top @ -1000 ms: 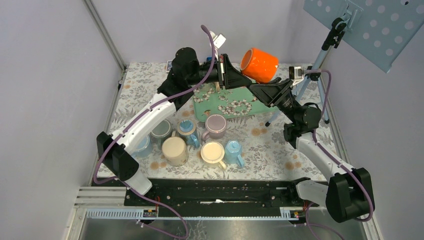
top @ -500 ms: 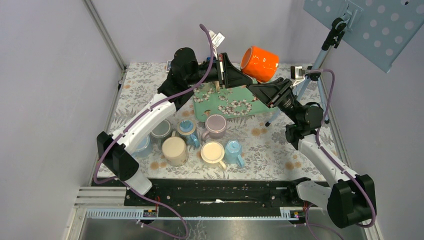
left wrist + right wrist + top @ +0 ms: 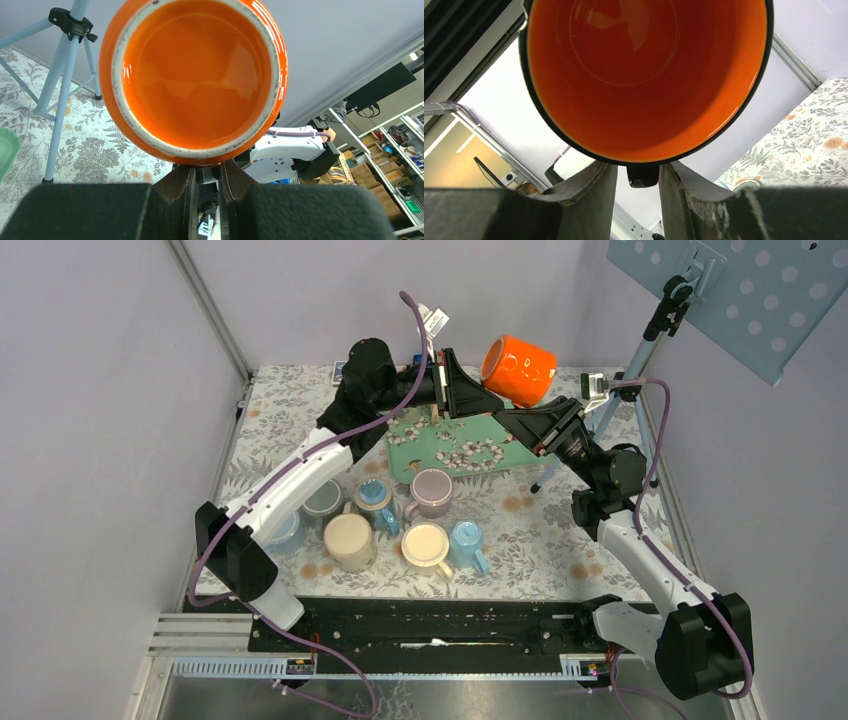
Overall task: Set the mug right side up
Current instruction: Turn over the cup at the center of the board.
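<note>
Top external: orange mug (image 3: 519, 370) sideways, mouth rightward.

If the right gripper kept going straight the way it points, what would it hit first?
Most likely the glossy orange ceramic mug, whose open mouth faces the right gripper just above its fingertips. A dark piece under the rim sits between them and might come first; depth is unclear.

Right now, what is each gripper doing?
Left gripper: closed, holding the orange mug aloft.
Right gripper: jaws just under the mug's rim; open or gripping cannot be told.
</note>
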You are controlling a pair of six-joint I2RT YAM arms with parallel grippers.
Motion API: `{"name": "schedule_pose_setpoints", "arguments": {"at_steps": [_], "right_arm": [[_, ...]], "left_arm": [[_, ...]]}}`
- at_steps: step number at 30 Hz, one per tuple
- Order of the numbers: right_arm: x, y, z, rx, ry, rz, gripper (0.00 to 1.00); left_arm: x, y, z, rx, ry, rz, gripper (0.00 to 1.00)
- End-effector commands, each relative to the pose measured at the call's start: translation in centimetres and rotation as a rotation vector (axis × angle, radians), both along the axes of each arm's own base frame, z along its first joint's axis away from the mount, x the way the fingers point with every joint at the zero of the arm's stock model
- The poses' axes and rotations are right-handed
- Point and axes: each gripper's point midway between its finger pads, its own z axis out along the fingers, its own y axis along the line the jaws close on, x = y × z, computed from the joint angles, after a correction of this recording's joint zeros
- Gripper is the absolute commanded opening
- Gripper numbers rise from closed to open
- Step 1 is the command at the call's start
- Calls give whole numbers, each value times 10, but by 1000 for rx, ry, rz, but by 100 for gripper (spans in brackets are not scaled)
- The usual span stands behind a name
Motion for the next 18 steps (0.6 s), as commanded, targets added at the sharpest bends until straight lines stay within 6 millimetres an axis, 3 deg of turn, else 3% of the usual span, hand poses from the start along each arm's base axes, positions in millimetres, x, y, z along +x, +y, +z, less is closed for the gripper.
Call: {"name": "schedule_pose_setpoints", "arguments": {"at_steps": [1, 8, 18], "right_arm": [[-17, -5, 32, 19, -127, -6, 41], [-16, -5, 29, 14, -119, -8, 31], [-10, -6, 25, -18, -110, -49, 1]], "left_arm": [[-9, 8, 32, -96, -132, -6, 0], [-7, 6, 29, -94, -123, -12, 0], [-6, 7, 20, -79, -115, -12, 0]]}}
